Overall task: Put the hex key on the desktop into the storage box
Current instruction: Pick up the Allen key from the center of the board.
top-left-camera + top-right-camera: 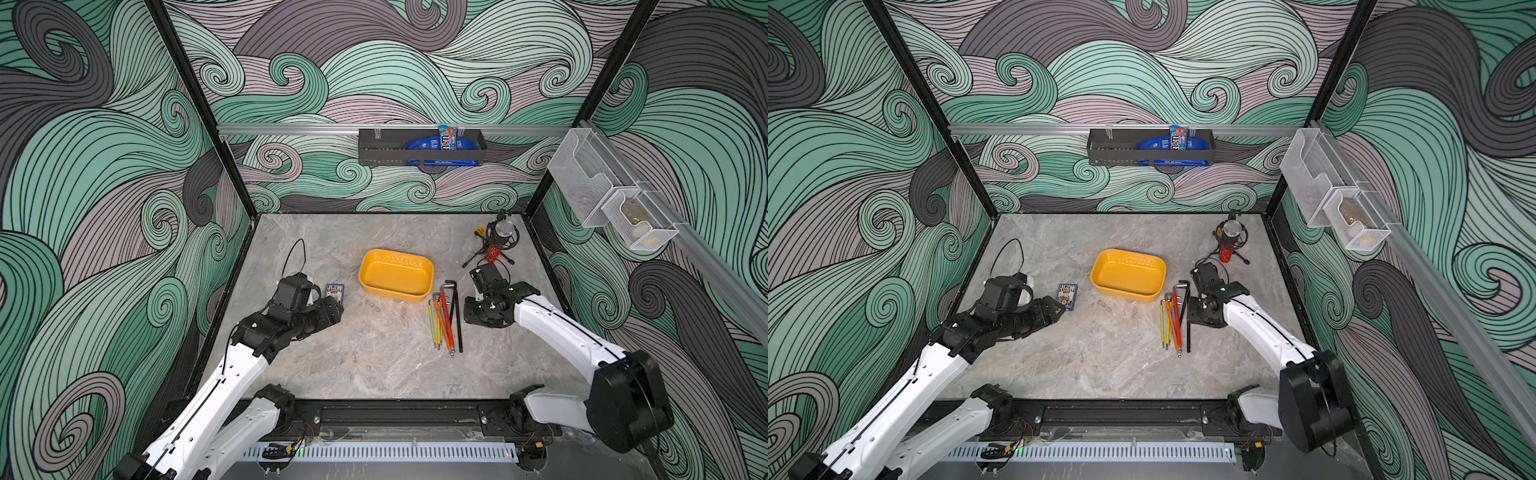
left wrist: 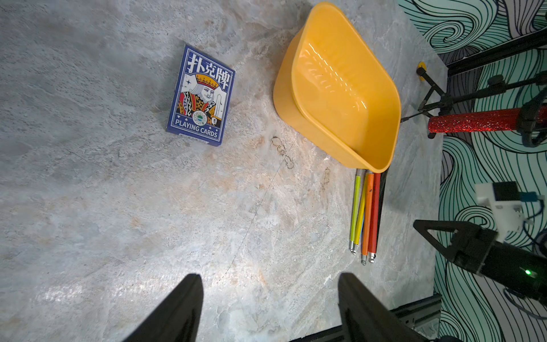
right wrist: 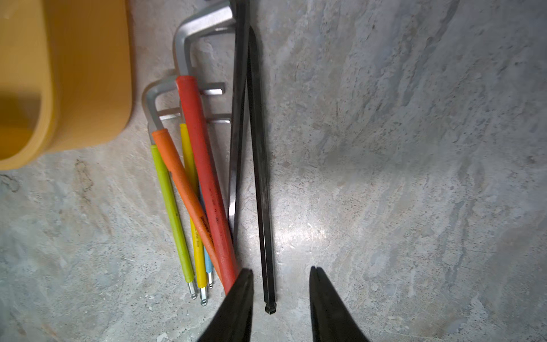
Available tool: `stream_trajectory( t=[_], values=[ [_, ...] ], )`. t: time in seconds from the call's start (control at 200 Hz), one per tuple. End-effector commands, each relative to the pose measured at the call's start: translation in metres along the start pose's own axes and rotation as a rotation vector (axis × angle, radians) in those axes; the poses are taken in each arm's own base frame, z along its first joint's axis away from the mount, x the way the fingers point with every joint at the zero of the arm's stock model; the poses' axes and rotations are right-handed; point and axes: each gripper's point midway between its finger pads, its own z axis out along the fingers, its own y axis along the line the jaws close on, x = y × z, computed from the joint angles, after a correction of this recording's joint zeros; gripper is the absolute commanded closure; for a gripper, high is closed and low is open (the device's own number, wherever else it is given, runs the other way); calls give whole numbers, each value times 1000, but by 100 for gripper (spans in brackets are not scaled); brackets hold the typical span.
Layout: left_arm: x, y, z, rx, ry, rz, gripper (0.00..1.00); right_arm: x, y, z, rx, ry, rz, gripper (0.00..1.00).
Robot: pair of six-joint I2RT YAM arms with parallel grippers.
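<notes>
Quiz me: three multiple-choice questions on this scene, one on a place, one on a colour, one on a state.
1. Where are the hex keys? A inside the storage box; B beside it on the desktop; C on a wall hook.
2. What colour is the storage box? A blue; B yellow; C white.
3. The storage box is: A empty; B full of keys; C overturned.
Answers: 1 B, they lie on the desktop by its wall; 2 B, yellow all over; 3 A, its bare floor shows.
</notes>
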Motion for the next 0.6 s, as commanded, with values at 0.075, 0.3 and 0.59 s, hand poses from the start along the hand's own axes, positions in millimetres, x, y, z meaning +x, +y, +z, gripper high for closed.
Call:
stream_trajectory(
  t=[0.075, 0.3, 0.59],
  values=[
    [-4, -9, -8, 38, -21, 52, 25, -12, 12, 17, -18, 8, -42, 66],
    [-7, -13, -4, 51, -21, 54, 25, -23, 14, 38, -6, 25, -44, 71],
    [-6, -14, -2, 56, -15, 60, 25, -33, 16, 53, 14, 34, -54, 71]
  ],
)
